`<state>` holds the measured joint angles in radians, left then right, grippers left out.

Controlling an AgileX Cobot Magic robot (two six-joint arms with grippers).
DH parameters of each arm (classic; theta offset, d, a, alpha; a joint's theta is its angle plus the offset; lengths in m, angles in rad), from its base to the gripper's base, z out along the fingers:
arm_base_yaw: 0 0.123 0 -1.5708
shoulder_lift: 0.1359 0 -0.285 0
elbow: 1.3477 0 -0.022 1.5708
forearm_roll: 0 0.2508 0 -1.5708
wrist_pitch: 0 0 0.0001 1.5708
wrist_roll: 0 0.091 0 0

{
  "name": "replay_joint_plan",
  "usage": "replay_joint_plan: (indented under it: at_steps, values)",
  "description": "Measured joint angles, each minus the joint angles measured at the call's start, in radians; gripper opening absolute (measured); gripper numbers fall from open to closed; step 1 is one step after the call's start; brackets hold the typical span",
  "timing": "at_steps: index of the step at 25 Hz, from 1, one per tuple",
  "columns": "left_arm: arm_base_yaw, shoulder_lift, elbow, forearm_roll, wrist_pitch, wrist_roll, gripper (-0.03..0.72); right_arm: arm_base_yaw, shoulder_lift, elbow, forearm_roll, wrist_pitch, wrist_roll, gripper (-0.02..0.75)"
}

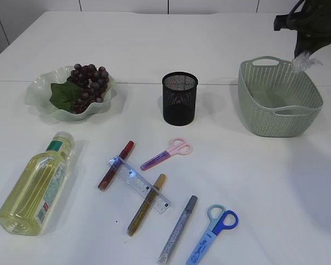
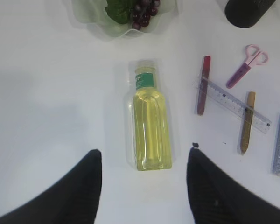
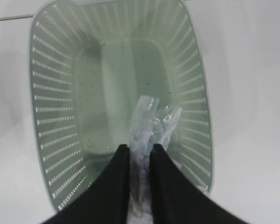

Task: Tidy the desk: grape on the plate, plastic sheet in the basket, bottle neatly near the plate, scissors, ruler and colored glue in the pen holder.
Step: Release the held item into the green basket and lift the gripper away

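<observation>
While your right gripper (image 3: 140,154) pinches the crumpled plastic sheet (image 3: 151,123) above the green basket (image 1: 248,96) at far right, release it low, or it could drift past the rim. Your left gripper (image 2: 144,161) hangs partly open over the lying bottle (image 2: 150,123). Pens, scissors (image 1: 168,153) and ruler (image 1: 139,182) crowd the white table (image 1: 276,187) near centre.

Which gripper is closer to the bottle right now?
Left. The left gripper hangs open right above the lying bottle, fingers either side of its base. The right gripper is across the table over the basket, pinching the plastic sheet.
</observation>
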<state>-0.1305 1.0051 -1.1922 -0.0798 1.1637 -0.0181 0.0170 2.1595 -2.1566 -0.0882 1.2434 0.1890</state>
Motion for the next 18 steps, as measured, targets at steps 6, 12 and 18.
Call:
replay_joint_plan:
  at_steps: [6, 12, 18]
  values:
    - [0.0, 0.0, 0.0, -0.002, 0.022, 0.0, 0.417, 0.0, 0.0, 0.0, 0.012, 0.0, -0.002, 0.183]
    - [0.0, 0.0, 0.0, -0.002, 0.029, 0.0, 0.417, 0.0, 0.0, 0.0, 0.069, 0.0, -0.002, 0.403]
    - [0.0, 0.0, 0.0, -0.002, 0.038, 0.0, 0.417, 0.0, 0.0, 0.0, 0.079, 0.0, -0.004, 0.543]
